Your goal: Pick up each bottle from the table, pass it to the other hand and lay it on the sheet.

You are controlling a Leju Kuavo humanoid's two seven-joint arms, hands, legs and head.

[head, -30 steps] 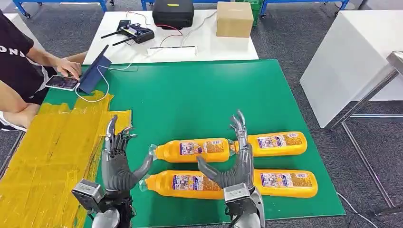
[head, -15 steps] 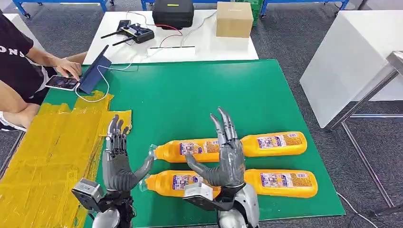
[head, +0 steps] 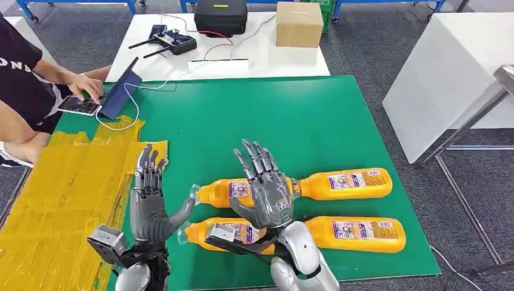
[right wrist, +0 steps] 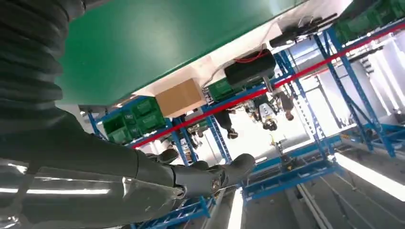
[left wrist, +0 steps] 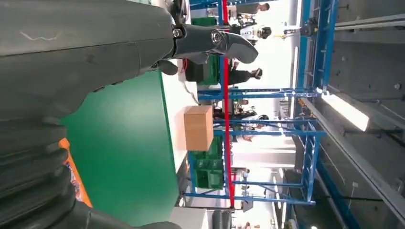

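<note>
Grey carpet surrounds a table covered in smooth green matting (head: 254,115), and at its nine-o'clock side lies a wrinkled yellow sheet (head: 60,194) whose surface looks like overlapping glossy strips. Four orange plastic bottles lie on their sides on the green matting toward five o'clock, in two rows, each long and rounded with a printed label: the far-left bottle (head: 218,191) with its clear neck pointing to nine o'clock, the far-right bottle (head: 347,183) just beside it at three o'clock, the near-left bottle (head: 203,231) and the near-right bottle (head: 357,233) in the row closer to the robot. None of them is on the sheet. The left hand (head: 150,203), dark grey and jointed, stands upright with its fingers stretched toward twelve o'clock and its thumb angled toward the necks of the left bottles; it is released and holds nothing. The right hand (head: 265,191) is raised in front of the two left bottles, palm turned, fingers fanned apart and pointing to eleven o'clock, likewise empty. Beyond the green matting at twelve o'clock a white table (head: 267,57) carries a square cardboard box (head: 299,24), a black rounded case (head: 220,16) and a black controller with antennas (head: 173,42). At ten o'clock a person (head: 24,79) in a dark shirt rests a hand on a tablet (head: 77,105).
</note>
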